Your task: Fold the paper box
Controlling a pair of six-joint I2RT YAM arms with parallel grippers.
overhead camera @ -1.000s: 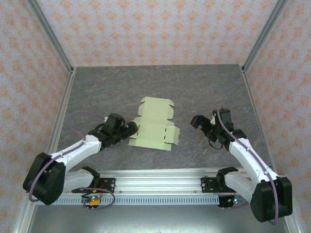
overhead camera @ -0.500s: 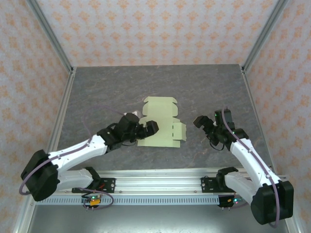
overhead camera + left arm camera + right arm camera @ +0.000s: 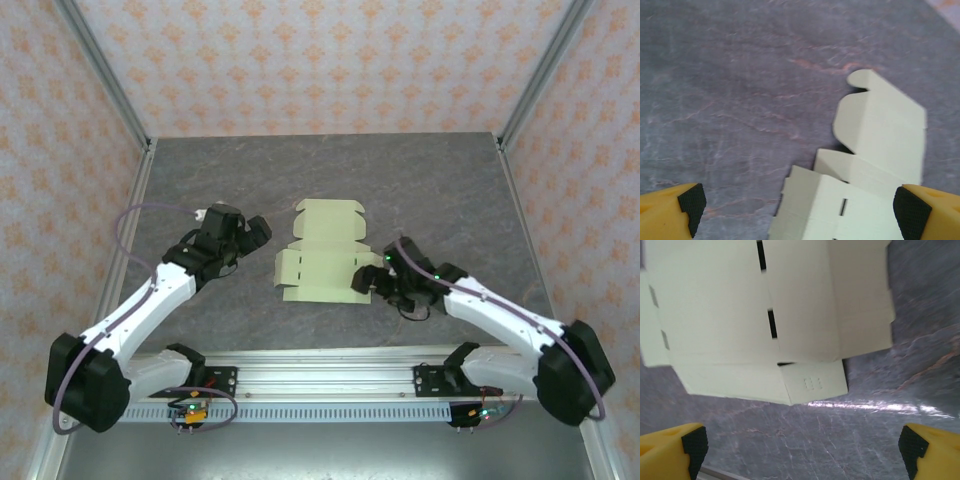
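Fingers [image 3: 670,217] of the left gripper [image 3: 801,212] stand wide apart, yellow with black ribbed pads [image 3: 690,200], and clasp nothing. The right gripper [image 3: 802,450] is spread just as wide, its pads [image 3: 694,445] at the frame's lower corners.

Ahead of the left fingertips lies the paper box [image 3: 875,130], a pale yellow-green die-cut sheet of thin matte card. This wrist view shows a rounded tab [image 3: 862,80] at its far corner and one panel lifted slightly, with shadow beneath its edge. The right wrist view shows the card [image 3: 740,315] just beyond the tips, with dark narrow slots [image 3: 771,322] along a fold, a small square flap [image 3: 815,382] bearing tiny punched marks, and a bare strip of table between card and pads.

From above, the sheet [image 3: 320,262] lies mid-table on the grey, marble-veined table [image 3: 430,185]. The left gripper [image 3: 253,231] is near its left edge but apart from it. The right gripper [image 3: 377,281] is at its right edge; they do not touch. Patterned orange walls [image 3: 320,60] enclose the table.
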